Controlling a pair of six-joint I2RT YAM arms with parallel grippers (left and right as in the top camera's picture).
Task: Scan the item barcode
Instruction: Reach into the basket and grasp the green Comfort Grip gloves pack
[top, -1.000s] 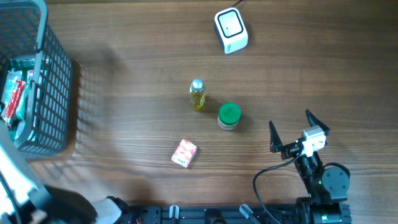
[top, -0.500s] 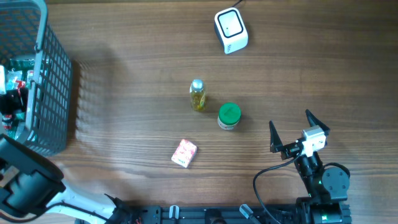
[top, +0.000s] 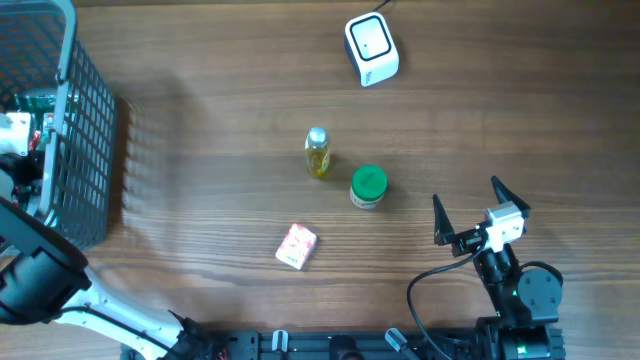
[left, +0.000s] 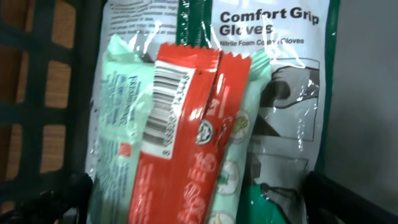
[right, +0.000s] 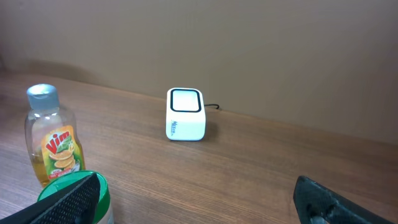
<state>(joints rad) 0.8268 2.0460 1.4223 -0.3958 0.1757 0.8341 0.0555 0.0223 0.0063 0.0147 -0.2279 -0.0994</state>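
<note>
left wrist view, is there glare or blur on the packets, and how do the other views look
Left wrist: glare streaks on the gloves pack wrap, red packet slightly soft, barcode bars visible. Overhead: even light, basket throws a grid shadow on the table. Right wrist: scanner sharp, its own fingers blurred dark.

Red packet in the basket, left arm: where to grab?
I'd pinch the red packet across its narrow width at mid-body, coming straight down from above. It lies on top of the mint packet, long and thin; its barcode sits near the upper end, so grip below it.
</note>
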